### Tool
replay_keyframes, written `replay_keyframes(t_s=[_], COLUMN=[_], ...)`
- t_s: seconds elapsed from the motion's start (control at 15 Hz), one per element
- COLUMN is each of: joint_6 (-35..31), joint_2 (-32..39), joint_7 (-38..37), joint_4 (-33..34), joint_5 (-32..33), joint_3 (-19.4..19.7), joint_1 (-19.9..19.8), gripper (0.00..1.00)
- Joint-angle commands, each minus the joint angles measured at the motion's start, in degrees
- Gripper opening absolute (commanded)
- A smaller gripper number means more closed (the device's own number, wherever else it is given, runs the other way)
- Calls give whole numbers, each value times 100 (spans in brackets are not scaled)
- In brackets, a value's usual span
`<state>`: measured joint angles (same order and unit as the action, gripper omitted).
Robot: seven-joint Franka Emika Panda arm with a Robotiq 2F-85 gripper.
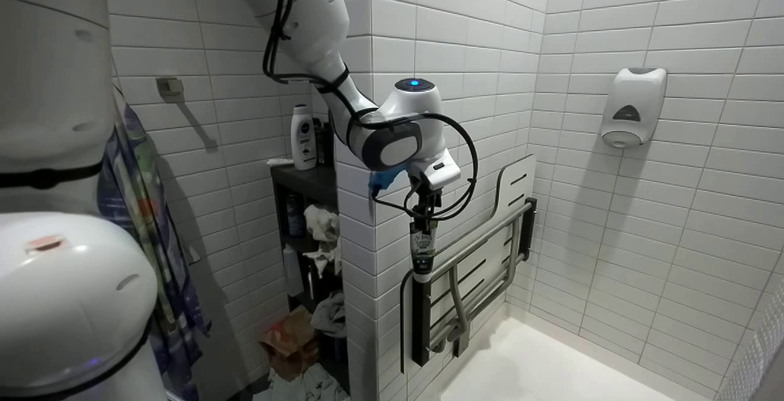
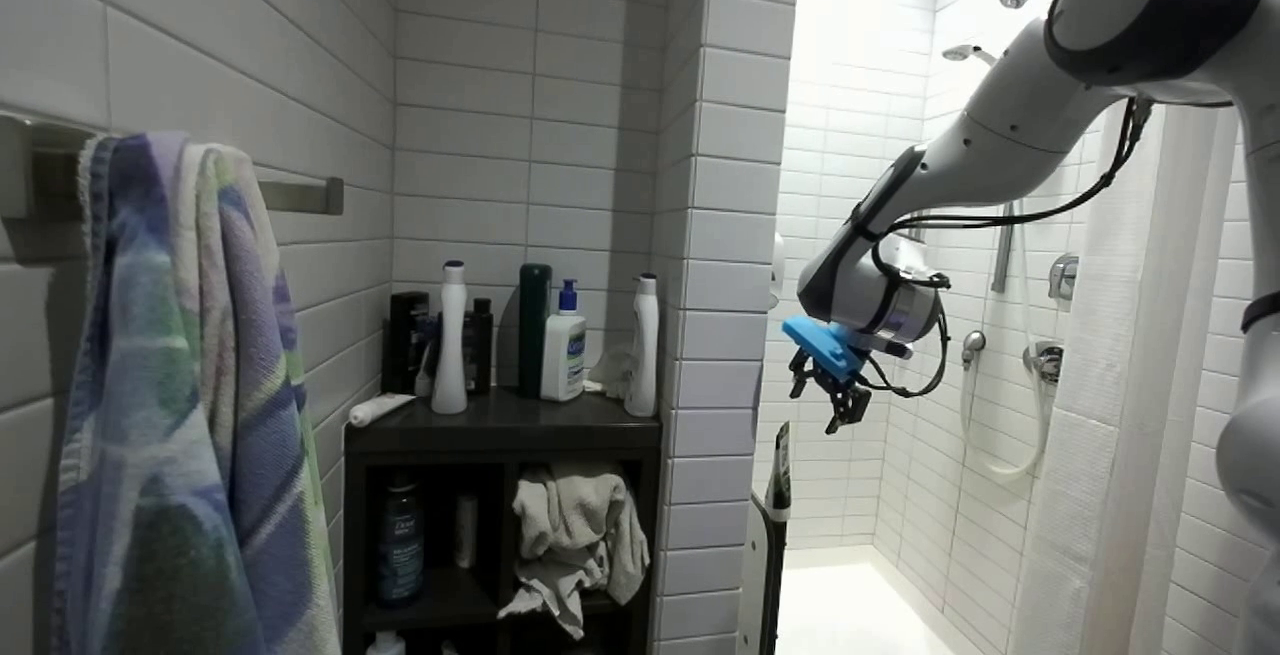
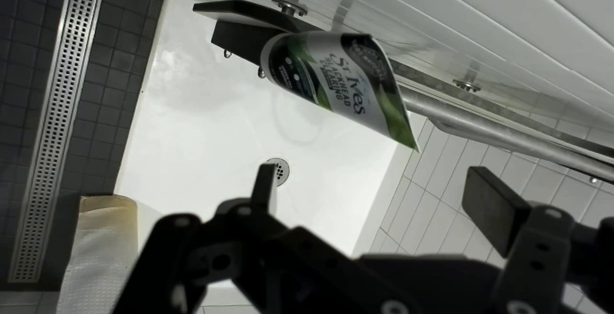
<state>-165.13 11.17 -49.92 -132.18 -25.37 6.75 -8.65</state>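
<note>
the arm leans out from its thick base at the left of an exterior view, slopes down to a bent wrist with a small blue light on top, and from there points steeply down at a tilt beside the corner of a white tiled wall. in an exterior view the elbow sits high at the right, the forearm runs down leftward, and the jaws hang slightly angled below a blue piece.

the jaws are spread wide and grip nothing. nearest to them is the tube, lettered st ives blackhead clearing, in white, green and black. it stands cap down, flat end up, at the near upper end of the folded shower seat. it is just below the jaws and apart from them; in the wrist view it lies beyond their tips, outside the gap.

below spreads a white shower tray with a round drain. round the wall's corner a dark shelf carries bottles on top and a crumpled cloth in a compartment, near a patterned towel hanging from a metal bar
</note>
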Motion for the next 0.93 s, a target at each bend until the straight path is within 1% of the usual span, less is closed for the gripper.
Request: replay_keyframes(t_s=[0.0, 0.13, 0.2, 0.6, 0.87], joint_6=[176, 311, 153, 136, -241], joint_2=[113, 126, 42, 47, 108], joint_7=[109, 225, 18, -27, -268], joint_4=[259, 349, 158, 134, 151], joint_5=[-219, -304, -96, -48, 21], joint_3=[-17, -64, 55, 81, 142], joint_1=[-10, -41, 65, 95, 226], gripper=[100, 100, 100, 100, 100])
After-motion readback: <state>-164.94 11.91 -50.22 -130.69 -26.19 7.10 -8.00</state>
